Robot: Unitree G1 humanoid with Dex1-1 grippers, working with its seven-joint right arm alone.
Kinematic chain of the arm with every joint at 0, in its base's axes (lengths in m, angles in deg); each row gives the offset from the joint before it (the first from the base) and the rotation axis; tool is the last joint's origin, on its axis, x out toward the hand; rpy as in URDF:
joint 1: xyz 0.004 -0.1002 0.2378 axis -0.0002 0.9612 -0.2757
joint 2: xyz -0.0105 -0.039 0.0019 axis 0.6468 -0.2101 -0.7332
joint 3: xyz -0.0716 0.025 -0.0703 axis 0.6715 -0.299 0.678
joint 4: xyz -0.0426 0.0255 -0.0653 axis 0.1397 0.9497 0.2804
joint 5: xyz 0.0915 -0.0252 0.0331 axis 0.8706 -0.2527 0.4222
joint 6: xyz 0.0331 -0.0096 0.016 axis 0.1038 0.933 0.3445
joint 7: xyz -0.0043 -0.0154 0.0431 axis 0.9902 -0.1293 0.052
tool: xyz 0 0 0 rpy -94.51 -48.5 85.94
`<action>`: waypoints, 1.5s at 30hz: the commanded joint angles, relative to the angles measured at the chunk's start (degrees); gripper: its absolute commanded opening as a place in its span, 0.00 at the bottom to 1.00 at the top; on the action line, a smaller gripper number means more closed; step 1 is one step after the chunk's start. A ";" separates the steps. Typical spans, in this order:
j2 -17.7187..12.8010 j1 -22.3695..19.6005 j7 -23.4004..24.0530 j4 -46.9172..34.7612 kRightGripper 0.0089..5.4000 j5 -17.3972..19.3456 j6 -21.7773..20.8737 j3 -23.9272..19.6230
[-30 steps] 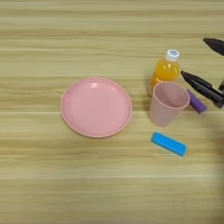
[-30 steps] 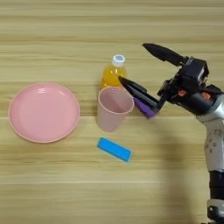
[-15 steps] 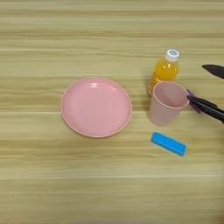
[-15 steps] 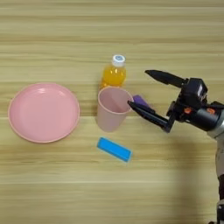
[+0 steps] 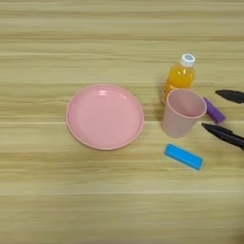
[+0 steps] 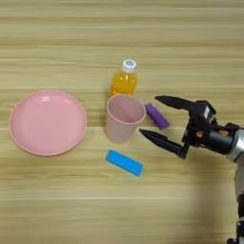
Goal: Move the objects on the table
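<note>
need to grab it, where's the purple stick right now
The purple stick lies on the table, right of the pink cup, below-right of the juice bottle.

Robot test bench, bare wooden table point(image 5: 57, 200), few staged props, robot arm point(image 6: 224, 140) reaching in

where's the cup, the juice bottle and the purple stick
cup point(image 6: 123, 121), right eye view, on its outer wall below the rim
juice bottle point(image 6: 124, 82), right eye view, on its orange body under the white cap
purple stick point(image 6: 157, 116), right eye view, at the middle of its length
</note>
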 commanded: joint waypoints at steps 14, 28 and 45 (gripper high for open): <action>-0.97 -6.34 4.59 5.03 1.00 -4.54 -3.18 3.32; 1.07 -9.00 6.79 10.29 1.00 -6.85 -4.05 5.54; 5.10 -11.33 8.65 11.35 1.00 -7.52 -4.43 7.35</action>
